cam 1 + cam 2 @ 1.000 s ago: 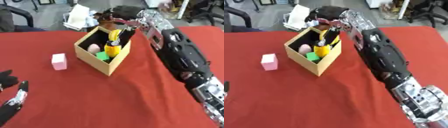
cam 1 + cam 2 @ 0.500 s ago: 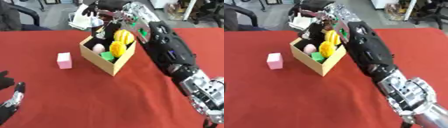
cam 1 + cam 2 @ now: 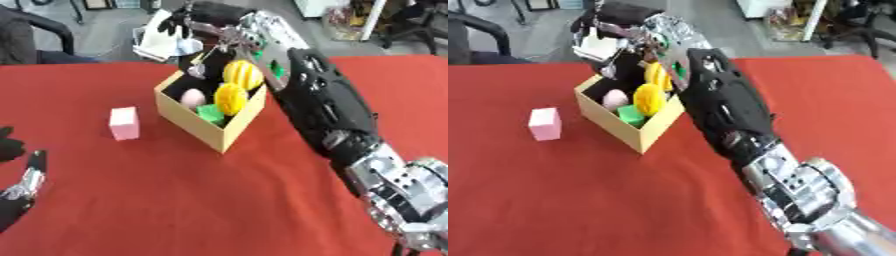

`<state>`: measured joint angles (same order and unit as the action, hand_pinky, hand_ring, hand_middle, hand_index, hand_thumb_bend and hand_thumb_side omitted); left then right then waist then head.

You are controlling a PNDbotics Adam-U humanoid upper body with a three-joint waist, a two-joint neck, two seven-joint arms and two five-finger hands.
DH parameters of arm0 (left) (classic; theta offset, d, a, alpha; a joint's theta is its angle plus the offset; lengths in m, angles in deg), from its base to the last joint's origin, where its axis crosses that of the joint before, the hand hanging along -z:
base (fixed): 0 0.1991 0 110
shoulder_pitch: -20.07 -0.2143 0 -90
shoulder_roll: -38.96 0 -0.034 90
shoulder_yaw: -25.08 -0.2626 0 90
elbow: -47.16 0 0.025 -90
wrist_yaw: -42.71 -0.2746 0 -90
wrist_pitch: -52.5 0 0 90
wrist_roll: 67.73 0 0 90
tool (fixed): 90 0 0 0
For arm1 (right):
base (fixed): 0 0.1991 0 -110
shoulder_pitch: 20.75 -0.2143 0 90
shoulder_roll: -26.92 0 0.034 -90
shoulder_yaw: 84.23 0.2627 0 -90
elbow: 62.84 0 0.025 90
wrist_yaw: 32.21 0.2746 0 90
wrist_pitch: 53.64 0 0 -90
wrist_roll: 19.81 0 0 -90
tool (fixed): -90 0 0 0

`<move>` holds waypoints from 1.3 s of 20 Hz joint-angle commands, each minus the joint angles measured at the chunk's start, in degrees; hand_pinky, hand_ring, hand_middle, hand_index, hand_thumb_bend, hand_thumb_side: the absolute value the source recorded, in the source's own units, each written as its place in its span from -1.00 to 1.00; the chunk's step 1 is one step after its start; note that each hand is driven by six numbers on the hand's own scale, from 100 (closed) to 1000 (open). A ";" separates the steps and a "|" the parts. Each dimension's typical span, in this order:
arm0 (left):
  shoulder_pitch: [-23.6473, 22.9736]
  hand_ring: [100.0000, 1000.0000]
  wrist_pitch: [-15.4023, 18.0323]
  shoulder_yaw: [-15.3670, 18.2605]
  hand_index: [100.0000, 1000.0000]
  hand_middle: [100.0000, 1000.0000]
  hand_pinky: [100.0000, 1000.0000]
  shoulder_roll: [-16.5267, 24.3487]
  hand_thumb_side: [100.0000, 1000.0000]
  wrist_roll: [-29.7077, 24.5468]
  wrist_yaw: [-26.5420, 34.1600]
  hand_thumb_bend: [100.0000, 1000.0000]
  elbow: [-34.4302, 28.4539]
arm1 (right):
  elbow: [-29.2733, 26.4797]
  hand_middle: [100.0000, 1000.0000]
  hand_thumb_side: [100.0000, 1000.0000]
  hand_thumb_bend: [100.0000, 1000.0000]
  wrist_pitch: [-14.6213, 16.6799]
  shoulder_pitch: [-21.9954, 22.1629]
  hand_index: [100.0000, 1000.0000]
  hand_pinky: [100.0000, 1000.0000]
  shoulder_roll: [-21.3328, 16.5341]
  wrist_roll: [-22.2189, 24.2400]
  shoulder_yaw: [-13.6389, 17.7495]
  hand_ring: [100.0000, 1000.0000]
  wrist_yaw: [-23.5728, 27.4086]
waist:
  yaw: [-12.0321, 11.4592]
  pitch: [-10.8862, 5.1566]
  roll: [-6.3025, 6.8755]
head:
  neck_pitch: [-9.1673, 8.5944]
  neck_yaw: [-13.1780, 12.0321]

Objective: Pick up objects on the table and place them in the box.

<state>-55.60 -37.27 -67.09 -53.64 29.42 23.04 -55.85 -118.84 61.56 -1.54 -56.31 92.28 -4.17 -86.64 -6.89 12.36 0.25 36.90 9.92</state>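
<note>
Most of the job looks done: the box (image 3: 213, 107) on the red table (image 3: 175, 200) already holds two yellow pieces (image 3: 232, 98), a pink egg shape (image 3: 192, 98) and something green (image 3: 210, 114). The right hand (image 3: 199, 15) hangs over the box's far corner; whether its fingers grip anything, I cannot tell. One pink block (image 3: 123, 123) waits just left of the box. The left hand (image 3: 19, 187) is open in the air, well left and nearer.
</note>
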 commanded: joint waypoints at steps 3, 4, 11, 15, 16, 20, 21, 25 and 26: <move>6.74 0.30 -1.70 -0.91 0.62 0.22 0.46 8.83 -0.40 -3.38 -4.74 -0.21 5.17 | -8.71 0.53 -0.99 -0.62 2.81 -0.22 0.79 0.57 -5.39 -4.86 -1.12 0.41 4.94 | 2.59 -1.88 0.64 | -0.47 -2.62; 8.34 0.31 -1.81 -1.62 0.62 0.22 0.46 10.45 -0.40 -4.35 -5.73 -0.21 6.75 | -10.33 0.53 -0.99 -0.62 3.08 0.32 0.79 0.57 -6.44 -5.85 -1.47 0.41 5.94 | 3.20 -1.93 0.66 | -0.50 -3.08; 17.95 0.37 0.01 -8.53 0.63 0.34 0.47 20.60 -0.56 -10.57 -11.98 -0.02 16.16 | -20.48 0.51 -1.00 -0.63 2.89 6.92 0.77 0.57 -14.32 -11.75 -1.48 0.39 11.28 | 7.14 -2.08 0.75 | -0.67 -6.78; 22.43 0.39 2.43 -13.30 0.65 0.38 0.47 25.67 -0.61 -14.05 -15.46 0.07 21.78 | -26.14 0.48 -1.00 -0.67 1.72 12.05 0.74 0.54 -18.84 -13.06 1.01 0.36 14.50 | 9.24 -1.90 0.57 | -0.60 -8.78; 23.49 0.40 2.83 -14.05 0.65 0.39 0.47 26.04 -0.60 -14.94 -16.34 0.08 23.22 | -27.58 0.46 -1.00 -0.70 1.14 13.44 0.73 0.53 -20.01 -13.45 2.02 0.34 15.36 | 9.71 -1.81 0.57 | -0.58 -9.24; 27.36 0.41 4.18 -15.16 0.65 0.41 0.46 25.06 -0.60 -18.63 -20.04 0.15 29.23 | -33.58 0.38 -1.00 -0.82 -1.92 19.41 0.70 0.46 -23.48 -15.87 7.06 0.26 19.04 | 10.78 -1.47 0.64 | -0.50 -10.34; 28.13 0.41 4.66 -15.18 0.65 0.41 0.46 24.59 -0.59 -19.57 -20.98 0.16 30.76 | -35.11 0.36 -1.00 -0.87 -2.84 20.94 0.70 0.44 -24.04 -16.42 8.40 0.24 19.98 | 10.95 -1.40 0.66 | -0.49 -10.53; 30.54 0.38 7.51 -14.60 0.64 0.41 0.46 22.68 -0.60 -23.30 -24.71 0.18 36.82 | -41.07 0.32 -1.00 -1.00 -6.55 26.99 0.70 0.38 -25.11 -17.41 13.93 0.20 23.71 | 11.81 -1.25 0.73 | -0.42 -10.88; 31.07 0.38 8.42 -14.45 0.64 0.40 0.46 22.27 -0.62 -24.24 -25.65 0.18 38.25 | -42.28 0.31 -1.00 -1.00 -7.50 28.53 0.70 0.38 -25.15 -17.52 15.12 0.19 24.65 | 11.97 -1.27 0.77 | -0.38 -10.94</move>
<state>-25.87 -29.71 -82.30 -32.12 6.29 -1.35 -18.77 -158.59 55.22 27.58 -79.28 75.06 8.81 -63.41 5.11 12.34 0.26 36.72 -0.77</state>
